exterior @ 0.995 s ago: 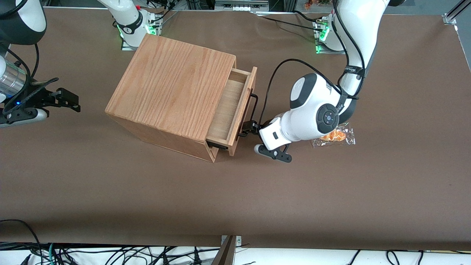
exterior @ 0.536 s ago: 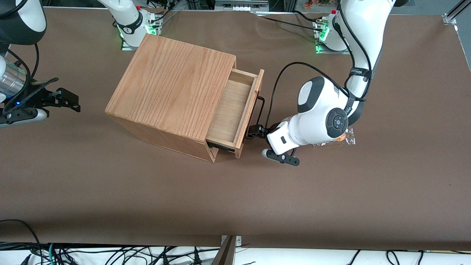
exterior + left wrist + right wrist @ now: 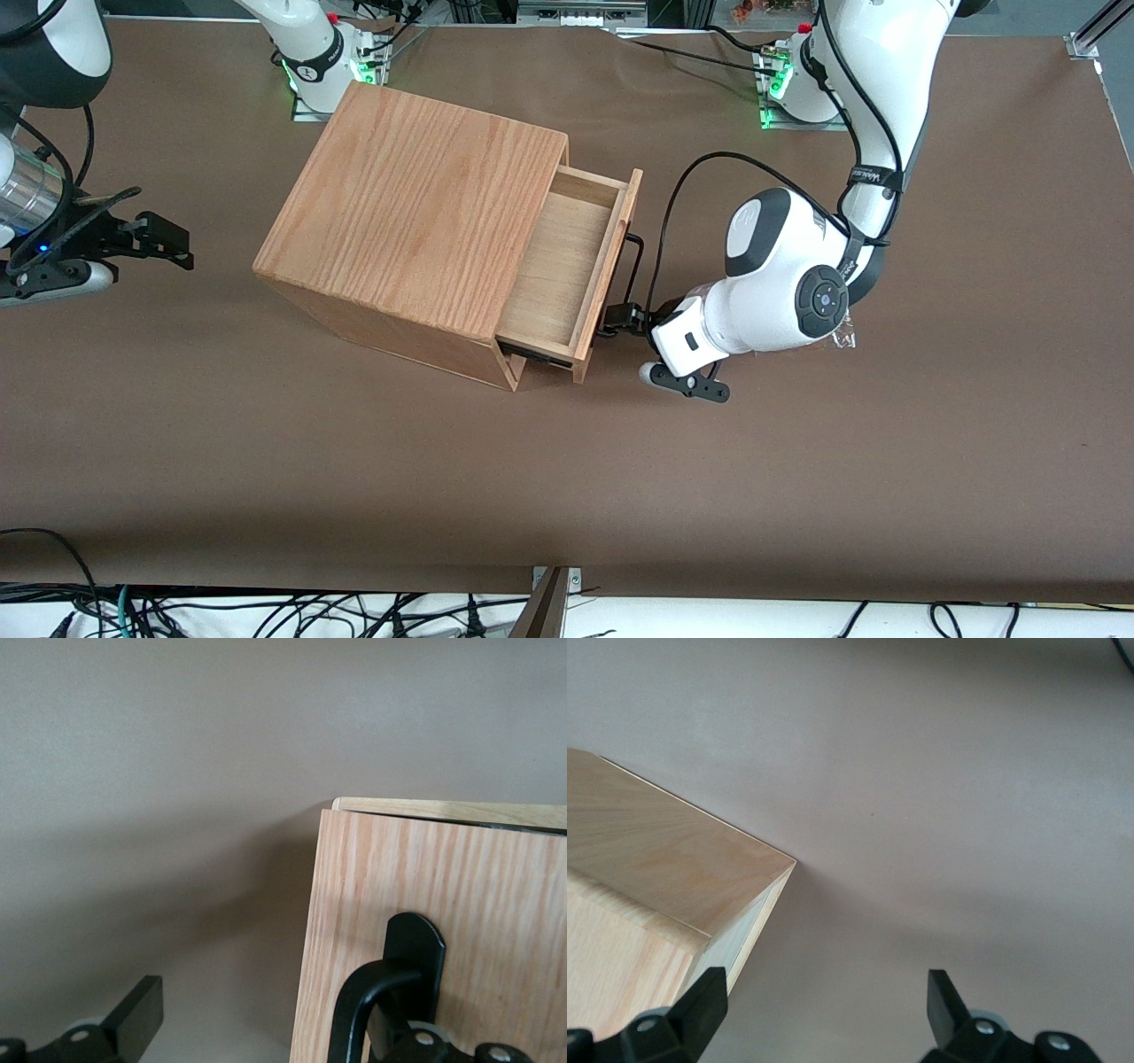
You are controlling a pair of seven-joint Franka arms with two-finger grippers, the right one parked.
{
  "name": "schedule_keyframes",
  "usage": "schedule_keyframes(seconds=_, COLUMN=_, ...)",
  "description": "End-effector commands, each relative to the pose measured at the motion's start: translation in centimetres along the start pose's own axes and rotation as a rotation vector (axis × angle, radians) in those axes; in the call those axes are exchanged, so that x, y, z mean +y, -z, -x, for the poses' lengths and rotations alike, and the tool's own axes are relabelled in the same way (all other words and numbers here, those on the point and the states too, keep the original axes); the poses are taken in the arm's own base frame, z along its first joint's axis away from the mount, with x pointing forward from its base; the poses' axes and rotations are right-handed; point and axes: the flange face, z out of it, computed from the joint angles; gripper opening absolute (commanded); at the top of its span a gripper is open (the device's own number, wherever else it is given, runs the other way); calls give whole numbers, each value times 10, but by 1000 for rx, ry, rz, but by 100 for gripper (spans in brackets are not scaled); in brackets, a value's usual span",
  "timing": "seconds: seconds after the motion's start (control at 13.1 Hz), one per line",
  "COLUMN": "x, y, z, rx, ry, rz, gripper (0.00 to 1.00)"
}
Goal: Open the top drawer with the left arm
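Note:
The top drawer (image 3: 560, 266) stands partly pulled out of the oak cabinet (image 3: 416, 195), its pale floor showing. Its thin black bar handle (image 3: 633, 270) runs along the wood front (image 3: 425, 895). My left arm's gripper (image 3: 624, 320) is at the handle's end nearer the front camera. It is open, with one finger (image 3: 416, 1043) hooked behind the handle's curved end (image 3: 359, 1010). The other finger (image 3: 133, 1028) hangs free over the table beside the drawer front.
A clear bag holding something orange (image 3: 840, 335) lies on the brown table (image 3: 620, 478), mostly hidden under the left arm's wrist. The arm bases (image 3: 788, 84) stand at the table's edge farthest from the front camera.
The drawer has slid farther out of the cabinet. The gripper, still hooked on the handle, has moved with it toward the working arm's end of the table.

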Motion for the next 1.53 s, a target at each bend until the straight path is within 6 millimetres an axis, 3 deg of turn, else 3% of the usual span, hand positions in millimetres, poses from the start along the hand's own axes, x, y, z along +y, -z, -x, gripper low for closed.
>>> schedule_keyframes(seconds=0.0, x=-21, y=17, z=-13, rx=38, ry=24, rz=7, gripper=100)
schedule_keyframes(seconds=0.61, x=-15, y=19, z=-8, rx=8, ry=27, rz=15, gripper=100)
schedule_keyframes(seconds=0.99, x=-7, y=40, z=3, rx=-40, ry=20, rz=25, gripper=100)
schedule_keyframes(seconds=1.22, x=-25, y=62, z=7, rx=-75, ry=41, rz=26, gripper=100)
schedule_keyframes(seconds=1.45, x=-62, y=102, z=5, rx=-58, ry=83, rz=25, gripper=100)
